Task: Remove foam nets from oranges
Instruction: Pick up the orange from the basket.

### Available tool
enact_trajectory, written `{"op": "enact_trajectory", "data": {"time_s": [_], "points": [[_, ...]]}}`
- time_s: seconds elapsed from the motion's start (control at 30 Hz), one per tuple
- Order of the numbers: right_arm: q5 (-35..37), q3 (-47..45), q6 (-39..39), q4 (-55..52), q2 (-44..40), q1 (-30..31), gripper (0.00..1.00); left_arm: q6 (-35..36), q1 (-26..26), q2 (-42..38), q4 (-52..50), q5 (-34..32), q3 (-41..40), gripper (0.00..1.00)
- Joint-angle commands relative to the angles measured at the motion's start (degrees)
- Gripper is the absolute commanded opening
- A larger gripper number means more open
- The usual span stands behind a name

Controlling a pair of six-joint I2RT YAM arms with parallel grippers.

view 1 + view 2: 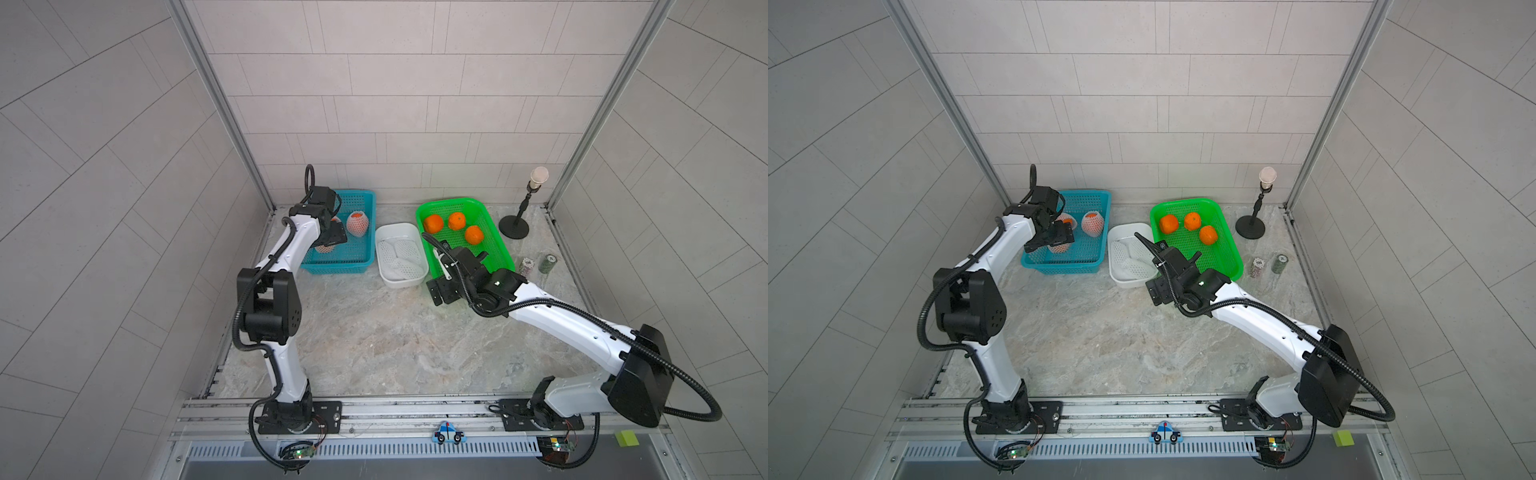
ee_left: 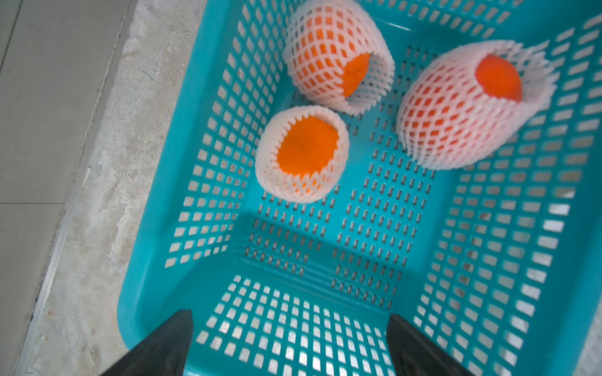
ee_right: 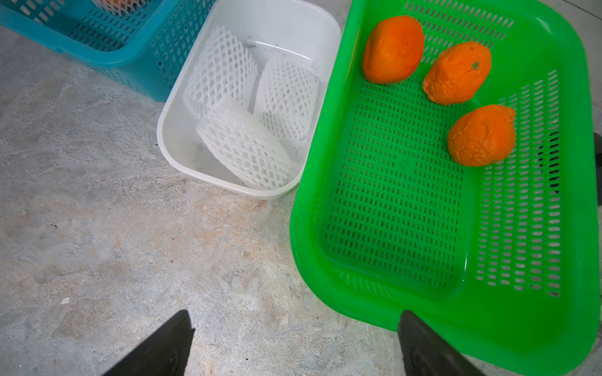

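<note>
Left pincer (image 2: 290, 314) and right pincer (image 3: 294, 312) spread; 3 round oranges (image 2: 306, 146) wear diamond-mesh foam nets (image 2: 449, 117).

Bright, even, soft light falls from above; shadows beneath my right arm (image 1: 561, 316) are faint. My left fingertips (image 2: 163, 345) show dark and blurred at the frame's edge. The white tub (image 3: 283, 26) carries a thin glare streak. In both top views the wall tiles' lines run straight.

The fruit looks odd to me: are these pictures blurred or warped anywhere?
Left wrist view: the netted oranges look smeared. Right wrist view: the bare oranges look stretched into ovals; the white tub shows a glare streak. In both top views, wall lines run straight.
</note>
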Motion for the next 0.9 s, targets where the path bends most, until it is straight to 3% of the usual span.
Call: {"op": "enact_trajectory", "data": {"time_s": [0.0,0.4,0.87], "points": [[-1.1,0.9,0.6,0.7,1.1,0.3,1.0,1.7,0.4,3.4,-4.0,-3.0,4.5,1.0],[-1.5,3.5,0.0,-0.2,4.4,0.3,1.0,3.5,1.9,15.4,-6.2,-3.5,15.4,1.0],[-1.1,5.3,0.3,-2.1,6.4,0.3,0.99,1.1,3.1,23.6,-3.5,0.7,21.3,1.0]]}}
